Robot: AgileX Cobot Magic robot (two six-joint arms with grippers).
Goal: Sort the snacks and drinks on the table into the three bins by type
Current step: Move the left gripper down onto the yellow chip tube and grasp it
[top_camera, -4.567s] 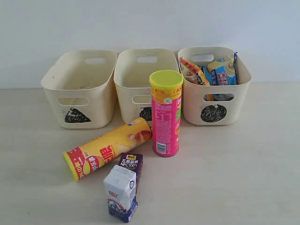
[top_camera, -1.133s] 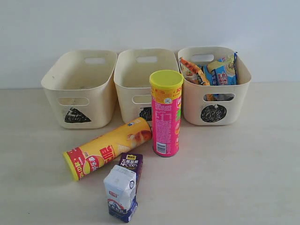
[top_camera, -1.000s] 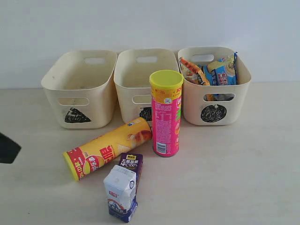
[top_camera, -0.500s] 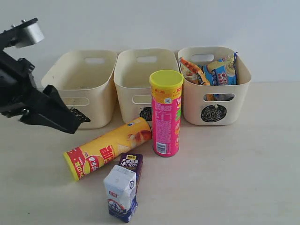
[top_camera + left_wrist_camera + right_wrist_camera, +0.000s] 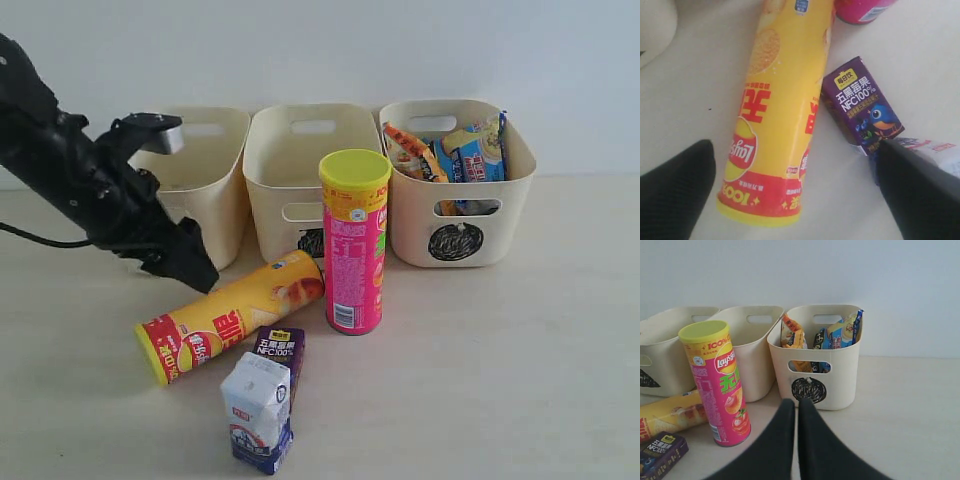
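While the left gripper (image 5: 795,148) hangs with its black jaws spread wide, the yellow-and-red cardboard chip tube (image 5: 230,315) lies on its side below it, its length running between the two fingers in the left wrist view; whether either finger touches it cannot be told. Just beside the tube's middle lies the small dark purple juice box (image 5: 279,352), and the white-and-blue gable-top milk carton (image 5: 258,410) stands upright closest to the front edge of the pale beige wood-grain table (image 5: 500,350). Near the tube's far end stands the tall pink chip tube with a yellow-green lid (image 5: 354,245).

Along the table's far edge sit three cream plastic tubs. The left arm crosses in front of the left tub (image 5: 225,140) and hides its mark. The middle tub (image 5: 268,190) stands partly behind the pink tube. The right tub (image 5: 405,225), marked with a circle, holds the crinkly orange bag (image 5: 410,150) and the blue-and-white noodle pack (image 5: 478,152).

The right gripper (image 5: 796,405) hovers with its fingers pressed together, holding nothing.
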